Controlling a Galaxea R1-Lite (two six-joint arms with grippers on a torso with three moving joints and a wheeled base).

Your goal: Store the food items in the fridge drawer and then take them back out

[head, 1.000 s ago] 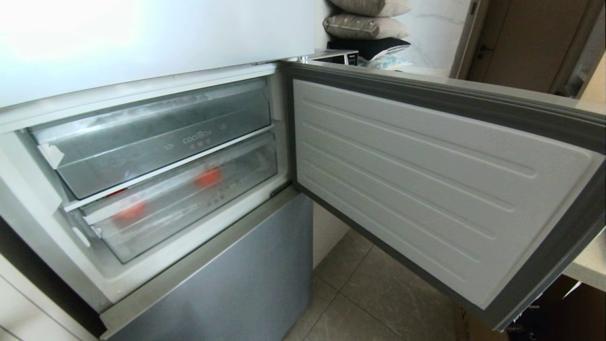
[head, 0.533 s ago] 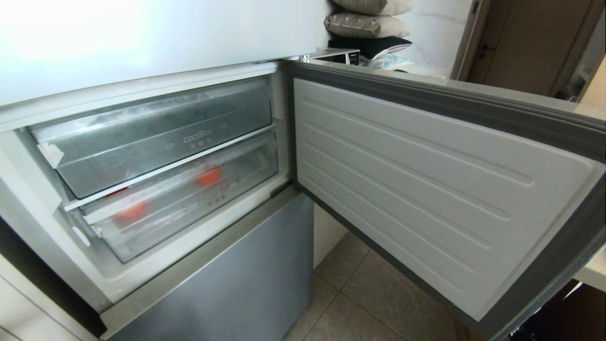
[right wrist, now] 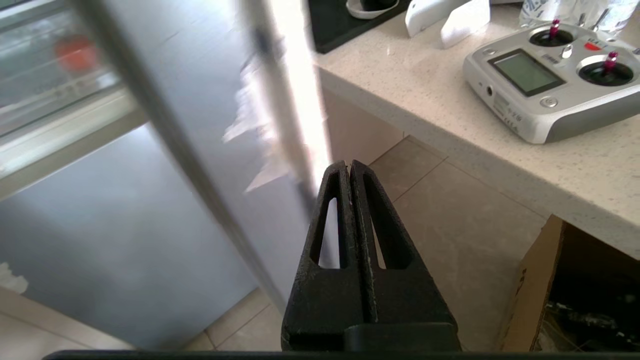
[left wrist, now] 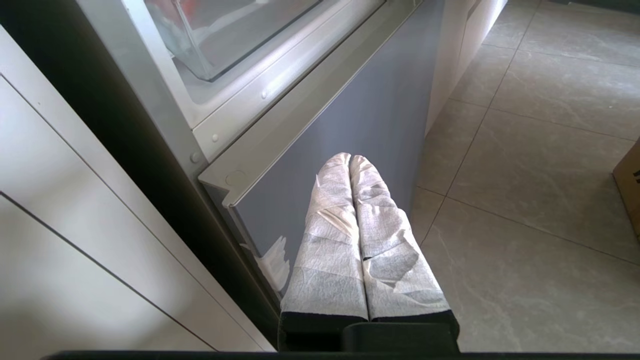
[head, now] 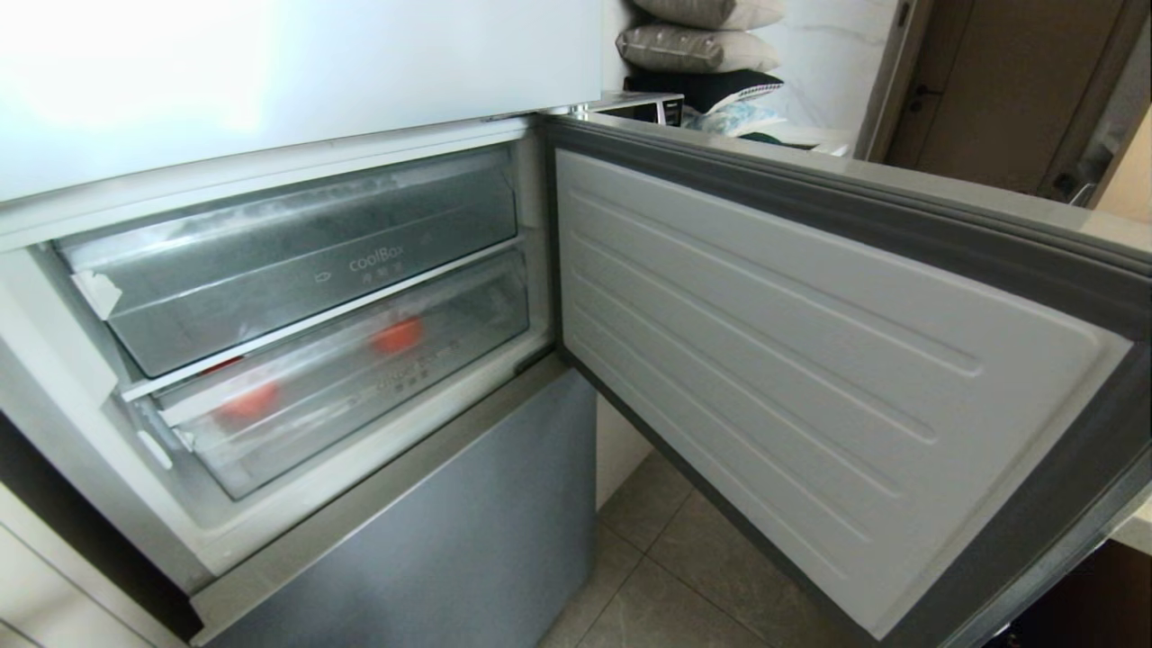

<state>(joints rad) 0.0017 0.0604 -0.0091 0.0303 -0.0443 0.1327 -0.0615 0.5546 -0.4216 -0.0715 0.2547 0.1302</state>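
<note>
Clear plastic fridge drawer (head: 360, 396) is seen pushed in under the "coolBox" bin (head: 297, 270). Two food items are held inside it, blurred through the frosted front: one reddish piece (head: 247, 400) toward the left end, one orange-red piece (head: 397, 336) further right, well apart. Left gripper (left wrist: 350, 159), wrapped in white, is shut and empty by the grey-blue lower panel (left wrist: 360, 120). Right gripper (right wrist: 348, 165), black, is closed on nothing beside the open door (head: 792, 360).

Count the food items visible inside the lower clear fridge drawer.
2. One reddish piece sits at the left end of the fridge drawer, the other further right, near the middle. Both show only as blurs through the frosted plastic, so more could be hidden.
</note>
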